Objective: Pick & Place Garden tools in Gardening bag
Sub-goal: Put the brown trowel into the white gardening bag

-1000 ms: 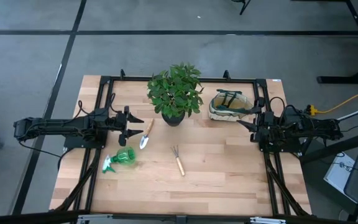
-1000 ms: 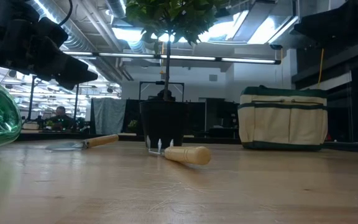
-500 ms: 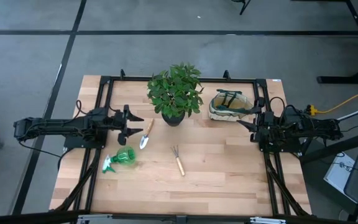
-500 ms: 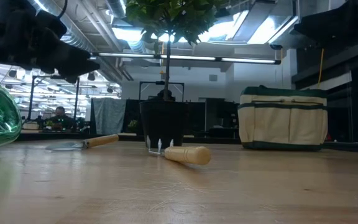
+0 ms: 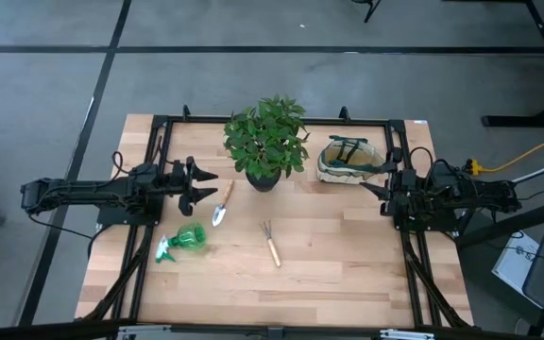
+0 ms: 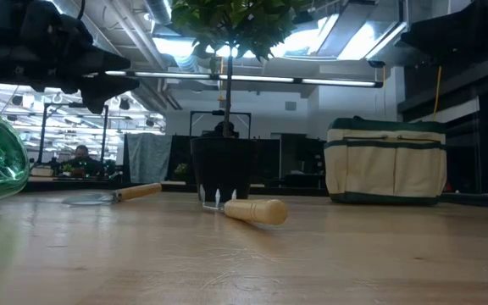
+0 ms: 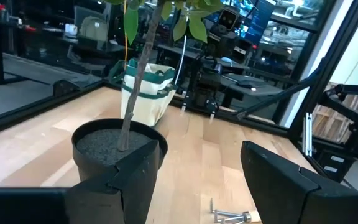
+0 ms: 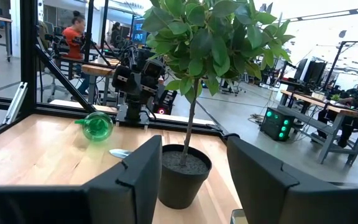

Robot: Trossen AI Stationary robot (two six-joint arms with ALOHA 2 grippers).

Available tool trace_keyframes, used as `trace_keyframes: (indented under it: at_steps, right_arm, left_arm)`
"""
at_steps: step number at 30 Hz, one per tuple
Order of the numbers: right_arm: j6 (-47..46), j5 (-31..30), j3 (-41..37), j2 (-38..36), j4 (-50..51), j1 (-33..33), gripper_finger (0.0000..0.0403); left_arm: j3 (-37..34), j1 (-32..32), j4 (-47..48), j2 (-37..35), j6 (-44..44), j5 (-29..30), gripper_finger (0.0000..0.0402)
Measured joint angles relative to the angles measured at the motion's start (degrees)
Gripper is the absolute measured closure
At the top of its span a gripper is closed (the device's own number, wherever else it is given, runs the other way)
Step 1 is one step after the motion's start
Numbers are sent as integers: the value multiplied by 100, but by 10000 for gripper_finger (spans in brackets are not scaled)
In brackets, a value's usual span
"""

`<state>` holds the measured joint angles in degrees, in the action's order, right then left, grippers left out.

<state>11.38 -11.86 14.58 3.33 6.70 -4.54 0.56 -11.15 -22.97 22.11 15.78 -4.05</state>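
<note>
The wooden-handled silver trowel [image 5: 222,203] lies flat just left of the plant pot. The pronged hand rake [image 5: 270,243] lies flat at mid-table. The green spray bottle [image 5: 181,241] lies on its side near the left. The cream gardening bag [image 5: 348,161] stands at the far right, also in the low view [image 6: 385,161]. No pruning shears show. My left gripper [image 5: 204,188] is open and empty, above the table beside the trowel's handle end [image 6: 100,72]. My right gripper [image 5: 370,181] is open and empty next to the bag.
A leafy plant in a black pot [image 5: 264,177] stands at the far middle, between the trowel and the bag. A black frame rail [image 5: 281,120] runs along the far edge and both sides. Bare wood [image 5: 348,255] lies near and right of the rake.
My left gripper has risen a little, well above the table, and its fingers have tipped up from slanting downward to about level. It stays open and empty. The tools and bag have not moved.
</note>
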Motion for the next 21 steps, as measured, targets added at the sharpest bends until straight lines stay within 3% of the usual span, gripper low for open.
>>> trace_keyframes:
  at_steps: [5, 12, 21]
  right_arm:
    - [0, 0, 1, 2, 0, 0, 217]
    - [0, 0, 1, 1, 0, 0, 217]
    - [0, 0, 0, 1, 0, 0, 217]
  left_arm:
    - [0, 1, -1, 0, 79, 43, 178]
    - [0, -1, -1, 0, 152, 584, 178]
    - [56, 17, 16, 0, 148, 580, 178]
